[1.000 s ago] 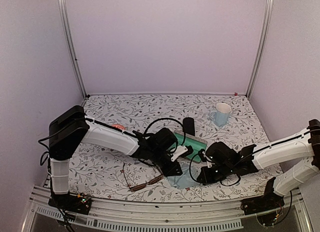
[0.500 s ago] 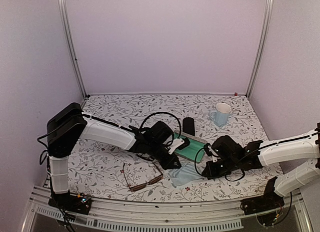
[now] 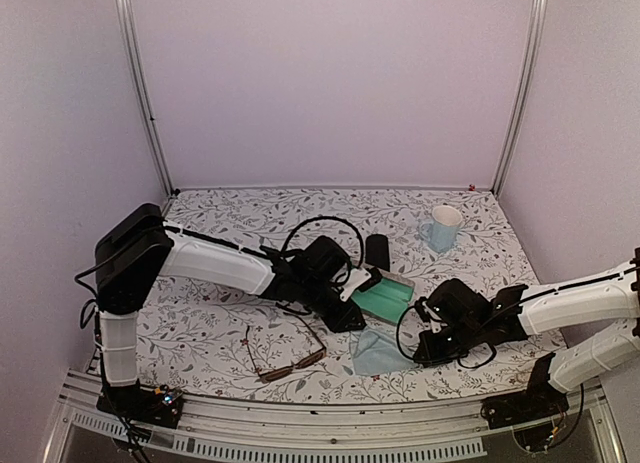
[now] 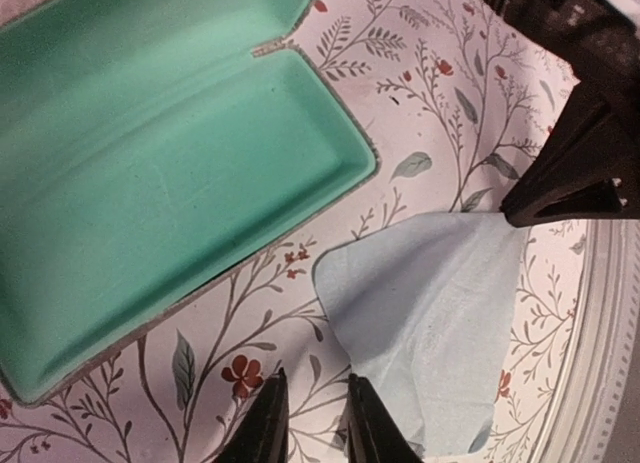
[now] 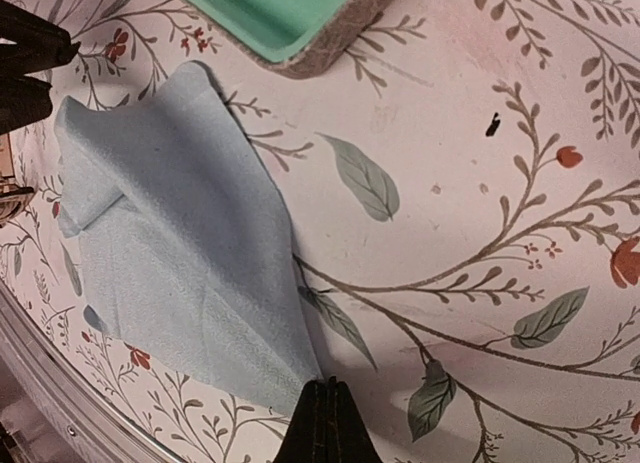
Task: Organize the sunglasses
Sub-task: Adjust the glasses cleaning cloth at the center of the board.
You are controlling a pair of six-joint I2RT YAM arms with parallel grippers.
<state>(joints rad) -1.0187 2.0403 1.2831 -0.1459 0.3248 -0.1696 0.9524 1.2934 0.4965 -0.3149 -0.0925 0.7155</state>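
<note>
Sunglasses [image 3: 285,358]: brown pair left of and in front of the open case [image 3: 385,299], untouched. Left gripper [image 4: 310,423] backed off to the case's left end, released and empty; cloth [image 3: 380,351] dragged clear in front of the case, right gripper [image 5: 325,418] clenched on its corner. Case interior bare, apparently ready for the pair.

sunglasses [image 3: 293,364] left of the cloth [image 3: 378,353], open case [image 3: 388,299] just behind it, mug [image 3: 441,227] farther back

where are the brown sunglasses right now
Top view: the brown sunglasses lie near the front edge of the table, left of centre, just left of the blue cloth.
</note>
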